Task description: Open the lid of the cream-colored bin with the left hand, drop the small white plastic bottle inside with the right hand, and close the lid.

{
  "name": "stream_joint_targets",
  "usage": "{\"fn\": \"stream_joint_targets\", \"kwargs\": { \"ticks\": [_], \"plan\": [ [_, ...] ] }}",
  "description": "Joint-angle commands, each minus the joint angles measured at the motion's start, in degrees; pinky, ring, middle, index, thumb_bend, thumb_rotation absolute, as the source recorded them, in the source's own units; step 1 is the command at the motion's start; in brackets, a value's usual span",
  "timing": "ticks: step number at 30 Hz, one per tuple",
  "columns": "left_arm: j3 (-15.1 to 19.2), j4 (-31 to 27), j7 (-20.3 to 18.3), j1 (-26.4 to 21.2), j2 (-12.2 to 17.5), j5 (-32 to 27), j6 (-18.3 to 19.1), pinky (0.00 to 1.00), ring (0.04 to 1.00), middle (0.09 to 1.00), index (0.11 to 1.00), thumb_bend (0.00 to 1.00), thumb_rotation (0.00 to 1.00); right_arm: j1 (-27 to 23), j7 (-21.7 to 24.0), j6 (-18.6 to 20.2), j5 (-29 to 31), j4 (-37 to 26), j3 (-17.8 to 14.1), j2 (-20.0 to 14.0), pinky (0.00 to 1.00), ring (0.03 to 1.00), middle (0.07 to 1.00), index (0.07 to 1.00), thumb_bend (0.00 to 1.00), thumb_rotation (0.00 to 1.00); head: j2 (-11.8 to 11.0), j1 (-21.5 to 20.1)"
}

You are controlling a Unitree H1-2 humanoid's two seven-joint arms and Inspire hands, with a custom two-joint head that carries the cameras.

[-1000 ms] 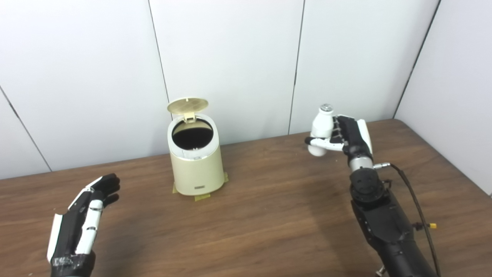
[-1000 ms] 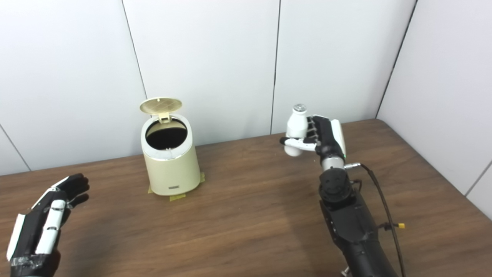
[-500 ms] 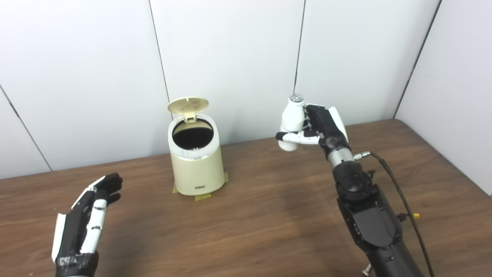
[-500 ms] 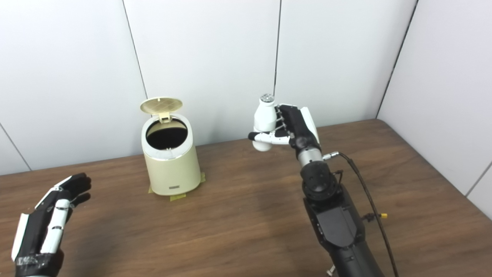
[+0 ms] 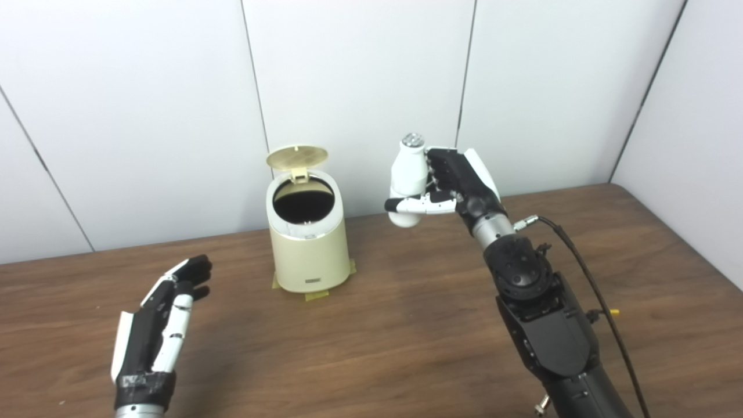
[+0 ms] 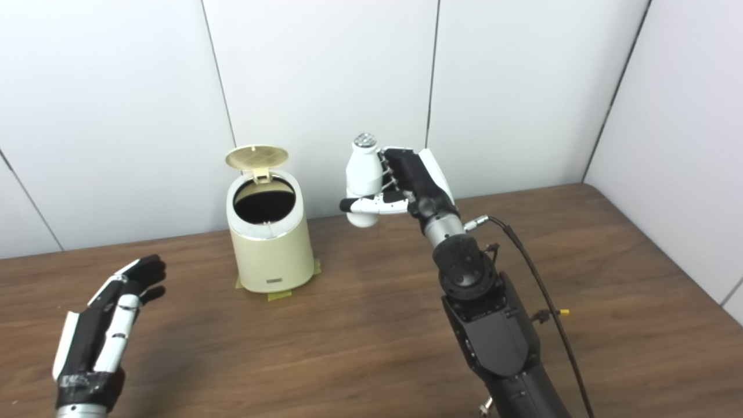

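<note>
The cream-colored bin (image 5: pixel 309 247) stands on the wooden table near the back wall, held down with tape at its base. Its round lid (image 5: pixel 297 157) is tipped up at the back, and the dark opening shows. My right hand (image 5: pixel 458 184) is shut on the small white plastic bottle (image 5: pixel 407 174), which it holds upright in the air to the right of the bin and a little above its rim. My left hand (image 5: pixel 161 325) hovers open over the table's front left, well apart from the bin.
The table (image 5: pixel 406 325) runs to a rounded far right corner. White wall panels (image 5: pixel 360 75) stand right behind the bin. A black cable (image 5: pixel 586 273) trails from my right wrist.
My right hand has carried the bottle left and a little up, closer to the bin. The camera has shifted slightly, so the whole scene sits further right. The left hand barely moved.
</note>
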Motion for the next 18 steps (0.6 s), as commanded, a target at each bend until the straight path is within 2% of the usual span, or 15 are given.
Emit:
{"fn": "stream_joint_targets", "kwargs": {
  "ticks": [1,3,6,11,18],
  "plan": [
    [-0.4,-1.7,1.0,-2.3,-0.6,1.3,-0.2,0.80,0.830,0.817,0.802,0.25,0.89,-4.0,0.6,0.5,0.9,-3.1,-0.5,0.6,0.33,0.424,0.505,0.486,0.52,0.00,0.0,0.8],
    [-0.5,-2.2,1.9,-2.0,-1.2,2.7,1.1,0.80,0.830,0.820,0.803,0.26,0.98,-4.6,0.9,1.3,0.7,-3.8,-0.2,1.2,0.34,0.430,0.506,0.479,0.52,0.00,-0.1,2.0],
    [-0.8,-2.3,2.6,-1.8,-2.1,4.1,2.1,0.84,0.847,0.830,0.812,0.27,1.00,-5.6,1.3,2.0,0.9,-4.3,0.0,2.3,0.33,0.428,0.510,0.480,0.52,0.00,-0.3,3.6],
    [-1.4,-2.1,3.7,-1.8,-3.3,5.7,2.9,0.81,0.848,0.835,0.824,0.25,0.98,-6.4,2.3,0.3,1.2,-3.3,1.1,3.6,0.33,0.426,0.515,0.484,0.52,0.00,-1.2,6.2],
    [-1.6,-1.2,4.3,-2.0,-4.2,6.4,2.1,0.78,0.832,0.823,0.809,0.24,0.94,-6.8,1.7,-0.7,-0.3,-1.9,3.6,6.2,0.31,0.420,0.484,0.505,0.52,0.00,-1.9,7.3]
  ]
}}
